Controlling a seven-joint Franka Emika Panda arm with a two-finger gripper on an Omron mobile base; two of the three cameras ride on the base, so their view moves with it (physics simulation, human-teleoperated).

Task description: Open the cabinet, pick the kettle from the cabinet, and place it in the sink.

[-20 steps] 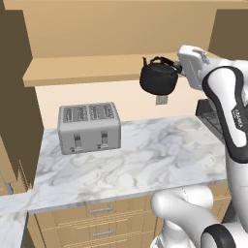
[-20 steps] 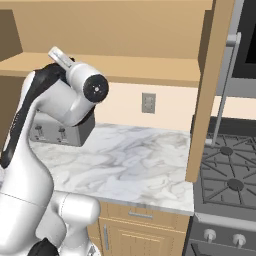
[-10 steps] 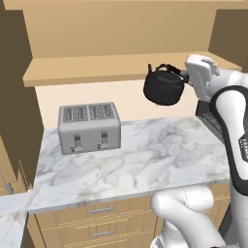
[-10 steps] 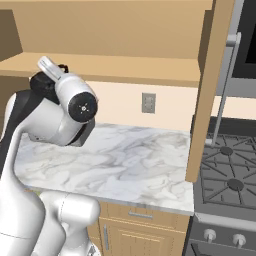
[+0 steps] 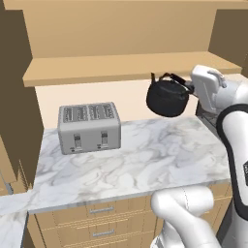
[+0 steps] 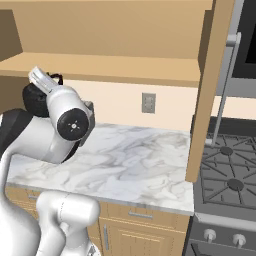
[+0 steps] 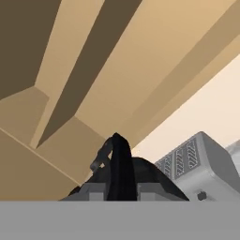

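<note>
The gripper (image 5: 190,88) was clenched on the arched handle of the kettle (image 5: 167,98), which hung in the air tilted, above the marble worktop (image 5: 135,160) and right of the toaster (image 5: 89,127). A swing toward the sink might have let the kettle slip or knock the cabinet (image 5: 121,34) shelf. Counted: one kettle, one toaster, one wall outlet (image 6: 148,103).
</note>
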